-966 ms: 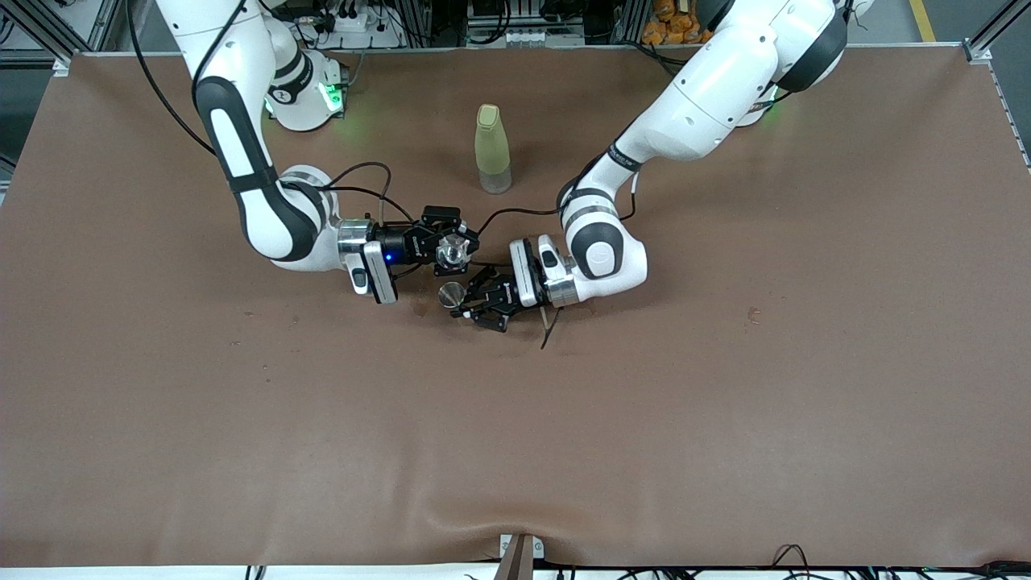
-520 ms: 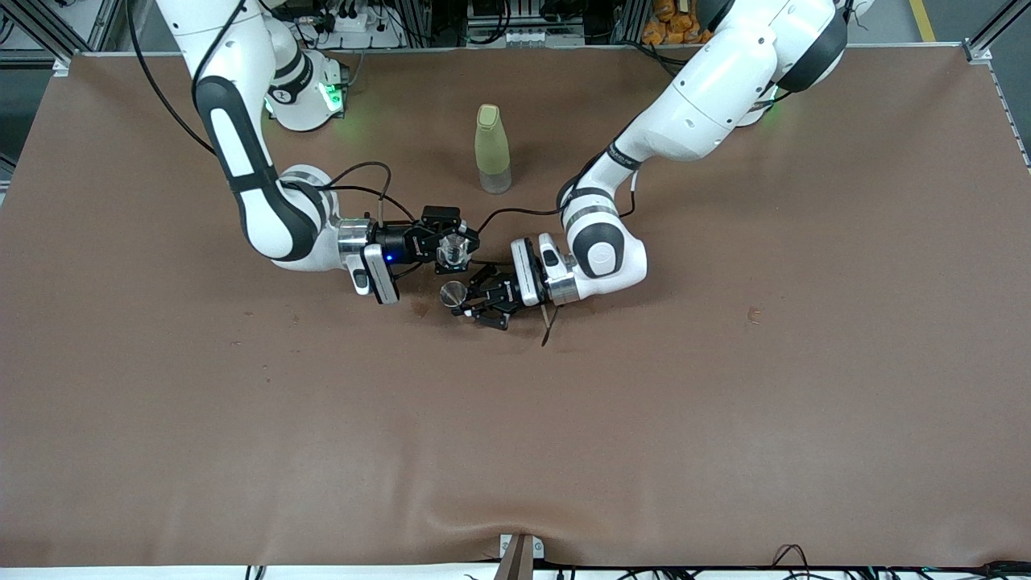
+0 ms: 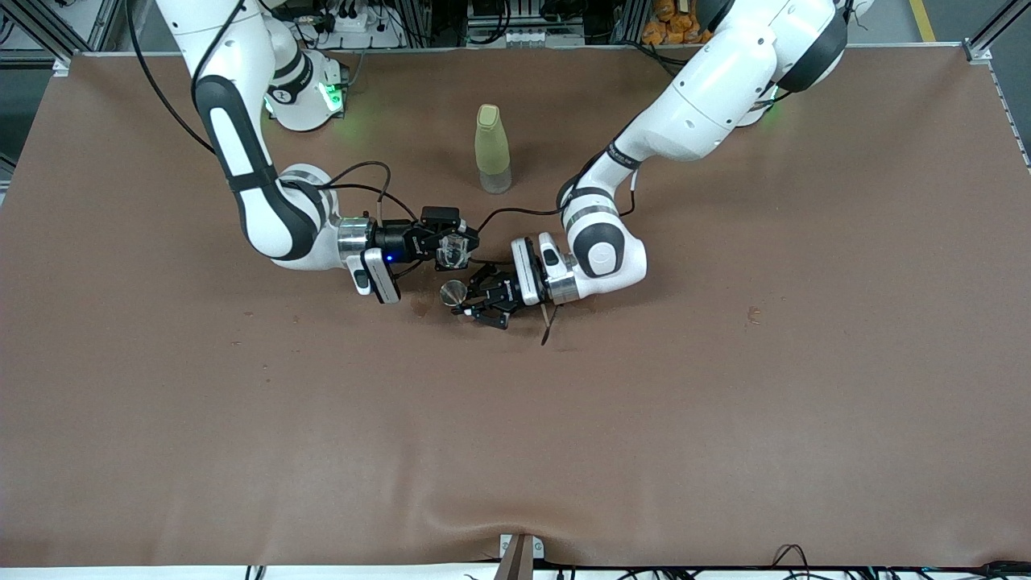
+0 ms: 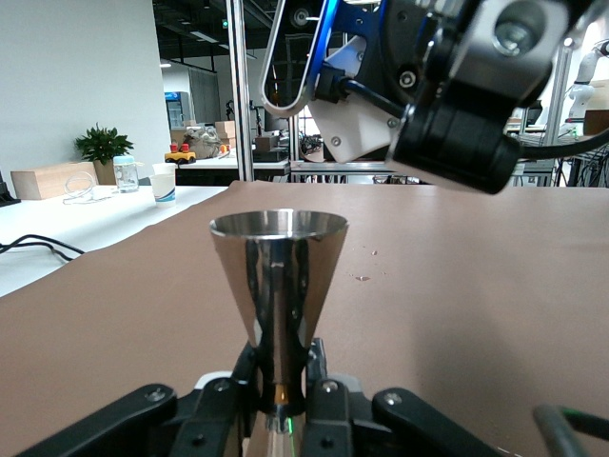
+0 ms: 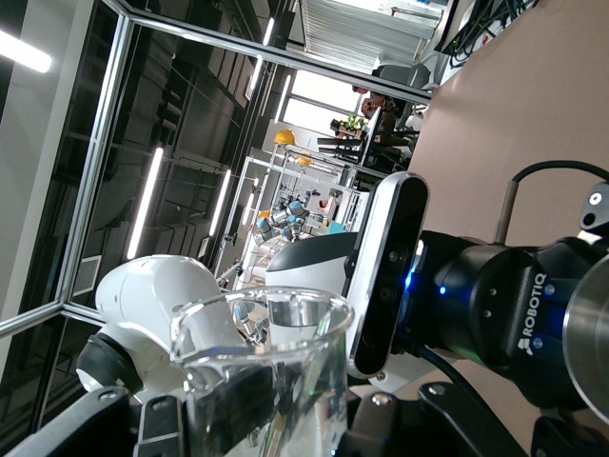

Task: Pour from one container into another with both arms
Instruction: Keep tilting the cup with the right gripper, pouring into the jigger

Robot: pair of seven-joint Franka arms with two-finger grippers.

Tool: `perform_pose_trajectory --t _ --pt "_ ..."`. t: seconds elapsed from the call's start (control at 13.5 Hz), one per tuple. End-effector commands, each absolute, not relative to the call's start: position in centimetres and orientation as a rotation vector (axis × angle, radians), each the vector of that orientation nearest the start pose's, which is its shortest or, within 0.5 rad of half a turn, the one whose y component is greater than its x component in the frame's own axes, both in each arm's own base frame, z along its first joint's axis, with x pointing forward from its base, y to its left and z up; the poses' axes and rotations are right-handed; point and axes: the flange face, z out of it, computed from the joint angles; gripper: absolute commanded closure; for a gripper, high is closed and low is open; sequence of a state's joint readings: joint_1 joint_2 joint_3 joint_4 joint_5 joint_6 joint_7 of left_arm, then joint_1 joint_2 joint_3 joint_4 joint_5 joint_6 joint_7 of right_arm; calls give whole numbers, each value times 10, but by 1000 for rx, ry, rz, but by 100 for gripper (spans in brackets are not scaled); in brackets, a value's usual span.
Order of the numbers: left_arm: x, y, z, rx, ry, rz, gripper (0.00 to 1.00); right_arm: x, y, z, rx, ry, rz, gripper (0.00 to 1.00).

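The right gripper [image 3: 453, 248], clamped on a tilted clear glass beaker [image 3: 454, 253], sits at twelve o'clock of the steel jigger [image 3: 452, 293], gripped upright by the left gripper [image 3: 474, 304].

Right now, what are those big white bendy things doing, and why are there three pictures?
Those are two robot arms at a table with a brown cover. The big picture looks down from a high camera facing them. The other two come from little cameras on the arms' wrists.

The left gripper is shut on a shiny metal cup shaped like a cone; its wrist picture shows the cup standing upright. The right gripper is shut on a clear glass beaker, seen close in its wrist picture. The beaker is tipped, just above the metal cup, ready for pouring.

A pale yellow-green bottle stands on the table, farther from the high camera than both grippers.
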State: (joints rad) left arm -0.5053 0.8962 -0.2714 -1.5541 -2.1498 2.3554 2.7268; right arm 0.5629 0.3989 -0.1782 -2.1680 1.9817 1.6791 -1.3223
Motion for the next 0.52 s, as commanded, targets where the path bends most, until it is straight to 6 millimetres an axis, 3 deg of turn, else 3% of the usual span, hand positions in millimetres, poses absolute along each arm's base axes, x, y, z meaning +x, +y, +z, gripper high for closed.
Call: perform_pose_trajectory --t 0.0,0.45 --pt "513 -482 141 1436 -1255 1346 100 480 295 260 -1486 -173 -219 100" --pt "512 -482 140 1437 -1248 1343 100 481 295 262 -1485 -130 -175 100"
